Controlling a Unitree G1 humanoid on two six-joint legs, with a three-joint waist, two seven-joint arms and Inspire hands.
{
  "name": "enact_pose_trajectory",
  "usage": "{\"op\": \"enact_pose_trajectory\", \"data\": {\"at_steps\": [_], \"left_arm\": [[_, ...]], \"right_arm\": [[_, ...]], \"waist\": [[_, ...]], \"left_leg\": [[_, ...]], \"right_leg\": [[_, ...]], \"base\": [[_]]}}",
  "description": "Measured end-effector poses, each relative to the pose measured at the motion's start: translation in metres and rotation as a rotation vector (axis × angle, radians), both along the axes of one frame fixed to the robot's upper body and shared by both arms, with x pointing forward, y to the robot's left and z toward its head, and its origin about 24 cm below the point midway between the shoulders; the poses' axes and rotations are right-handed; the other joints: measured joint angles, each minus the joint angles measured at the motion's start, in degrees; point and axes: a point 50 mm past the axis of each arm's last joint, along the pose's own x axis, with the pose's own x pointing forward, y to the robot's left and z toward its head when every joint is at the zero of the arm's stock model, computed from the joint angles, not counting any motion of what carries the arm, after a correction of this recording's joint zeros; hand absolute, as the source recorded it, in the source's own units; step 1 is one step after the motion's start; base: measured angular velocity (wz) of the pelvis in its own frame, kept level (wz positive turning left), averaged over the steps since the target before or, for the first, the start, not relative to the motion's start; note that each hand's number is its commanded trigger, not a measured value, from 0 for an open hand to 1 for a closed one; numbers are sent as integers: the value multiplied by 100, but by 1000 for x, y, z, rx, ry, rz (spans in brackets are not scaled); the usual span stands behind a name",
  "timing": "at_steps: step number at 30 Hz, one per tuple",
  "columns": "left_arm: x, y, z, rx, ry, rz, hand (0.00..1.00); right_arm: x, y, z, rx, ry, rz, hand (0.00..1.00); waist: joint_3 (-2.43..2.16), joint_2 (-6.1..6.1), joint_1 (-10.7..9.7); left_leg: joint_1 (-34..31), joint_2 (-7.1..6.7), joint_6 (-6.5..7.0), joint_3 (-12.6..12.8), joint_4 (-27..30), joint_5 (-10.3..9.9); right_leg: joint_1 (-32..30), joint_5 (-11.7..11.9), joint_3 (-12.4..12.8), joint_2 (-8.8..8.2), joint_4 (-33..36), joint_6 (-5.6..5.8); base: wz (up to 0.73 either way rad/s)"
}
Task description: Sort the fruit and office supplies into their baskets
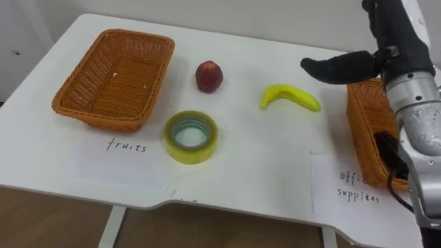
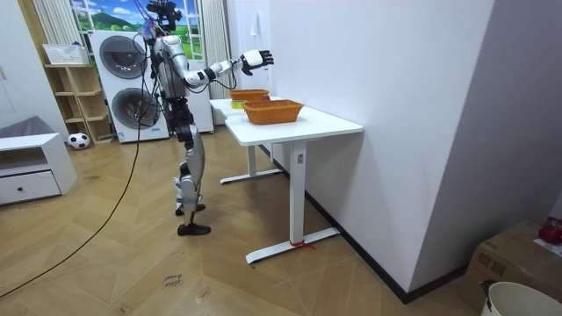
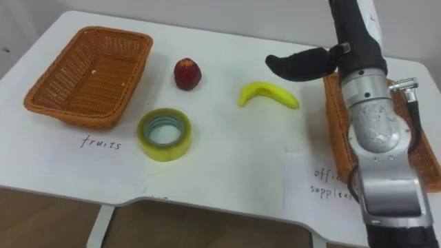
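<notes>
A red apple (image 1: 209, 76), a yellow banana (image 1: 289, 97) and a yellow roll of tape (image 1: 191, 137) lie on the white table (image 1: 262, 172). An empty wicker basket (image 1: 103, 117) stands at the left above a "fruits" label. A second wicker basket (image 1: 365, 124) stands at the right edge by an "office supplies" label, partly behind my right forearm. My right hand (image 1: 344, 67) is raised above the table, just right of and above the banana, open and holding nothing, its thumb pointing left.
In the room view I stand at the table's (image 2: 325, 123) long side, upright, with my right arm stretched over it. A white wall runs behind the table. Washing machines (image 2: 132, 88), a shelf and a low cabinet (image 2: 31, 171) stand behind me across open wooden floor.
</notes>
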Motion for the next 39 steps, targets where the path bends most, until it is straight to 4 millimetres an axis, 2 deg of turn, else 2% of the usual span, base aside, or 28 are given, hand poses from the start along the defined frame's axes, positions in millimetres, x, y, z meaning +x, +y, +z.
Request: {"op": "enact_pose_trajectory", "data": {"at_steps": [6,8,11,19,25,30,34,39], "left_arm": [[-4,1,0,7,11,4,0],[-4,-1,0,9,12,-4,0],[-2,-1,0,12,2,-1,0],[-2,-4,0,3,-2,-4,0],[-4,-5,-1,4,4,-3,0],[-5,-5,-1,-5,16,-2,0],[-9,-7,-2,-22,31,-1,0],[-9,-9,-2,-33,36,0,0]], "right_arm": [[4,14,-14,27,56,44,0],[7,17,-25,66,113,66,0],[13,23,-34,97,156,85,0],[16,25,-40,100,184,86,0],[16,27,-41,96,181,80,0],[17,29,-47,65,199,74,0],[17,33,-54,56,228,85,0],[18,31,-61,46,256,68,0]], "waist": [[-1,-17,152],[23,-29,259],[39,-33,298],[56,-1,495],[63,30,566],[64,91,599],[36,201,610],[27,215,676]], "left_leg": [[33,-12,4,-34,-3,3],[81,-13,5,-53,-11,3],[66,-21,5,-113,-10,4],[-27,-40,10,-196,11,21],[-48,-46,11,-203,24,21],[-132,-62,11,-213,106,20],[-173,-63,12,-213,107,21],[-179,-65,16,-213,108,24]], "right_leg": [[54,-1,-21,-12,-8,1],[115,-2,-22,-12,-16,3],[95,-2,-2,-12,-22,4],[41,-2,-4,-20,-26,4],[41,-2,-7,-23,-24,3],[5,-2,-31,-40,-23,4],[-2,-4,-133,-51,-15,7],[3,-5,-197,-59,-9,8]], "base": [[6],[2],[9],[4],[0],[1],[0],[0]]}}
